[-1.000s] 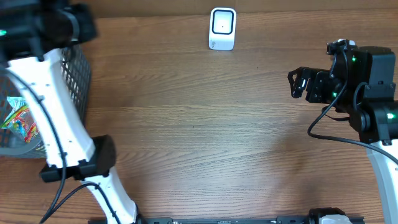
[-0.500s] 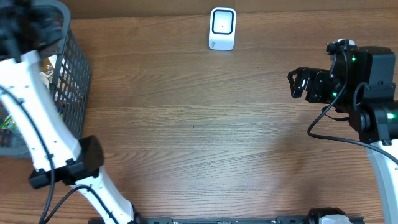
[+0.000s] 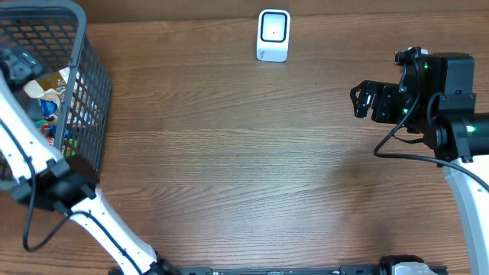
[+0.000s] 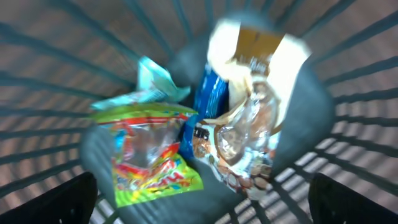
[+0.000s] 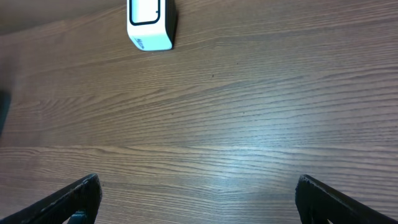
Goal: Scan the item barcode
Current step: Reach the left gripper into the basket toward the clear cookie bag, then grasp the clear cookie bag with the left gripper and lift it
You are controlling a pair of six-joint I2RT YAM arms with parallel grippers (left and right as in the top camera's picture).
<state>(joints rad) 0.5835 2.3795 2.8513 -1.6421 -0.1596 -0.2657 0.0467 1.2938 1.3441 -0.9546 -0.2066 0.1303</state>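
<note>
Your left gripper (image 4: 205,202): jaws wide, empty, over snack packets (image 4: 152,155) in the basket (image 3: 93,92). Your right gripper (image 5: 199,196): jaws wide, empty, facing the scanner (image 5: 150,22)

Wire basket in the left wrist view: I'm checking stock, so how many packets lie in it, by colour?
Green crinkly candy packet: 1
Blue foil packet: 1
Pale turquoise packet: 1
Clear plastic bag with brown label: 1
Total: 4
</note>
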